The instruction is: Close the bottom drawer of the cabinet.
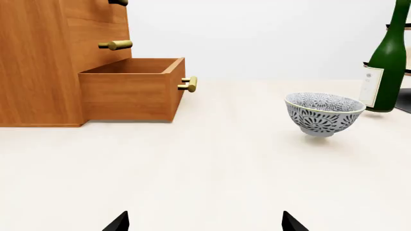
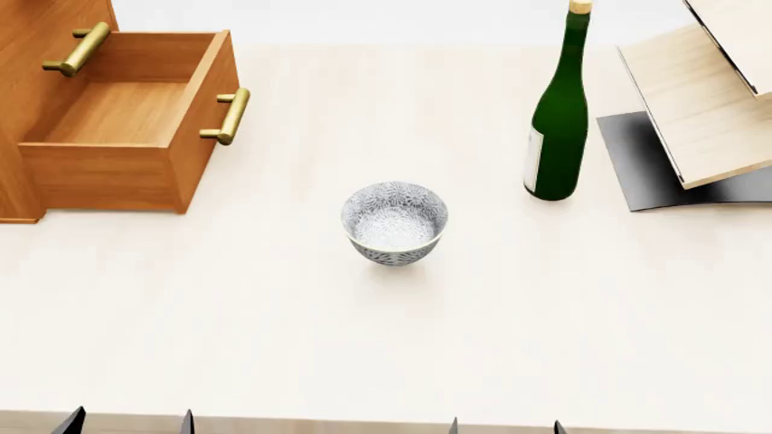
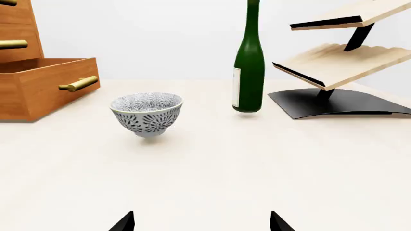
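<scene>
Both claws, left claw (image 2: 127,421) and right claw (image 2: 504,425), hover open and empty at the table's (image 2: 386,344) near edge. Bottom drawer (image 2: 121,117) juts fully out of the cabinet (image 2: 36,36), far left. Nothing is started; the left claw likely must reach its front panel and push.

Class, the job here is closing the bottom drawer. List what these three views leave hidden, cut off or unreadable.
- The cabinet: head view's edge cuts off its top and far side.
- The bottom drawer: its floor is hidden behind its own wall in both wrist views.
- Left tool and right tool: only fingertips show in every view.
- Bottle label: too small to read.
- Plywood rack: cropped by the right wrist view's edge.
</scene>
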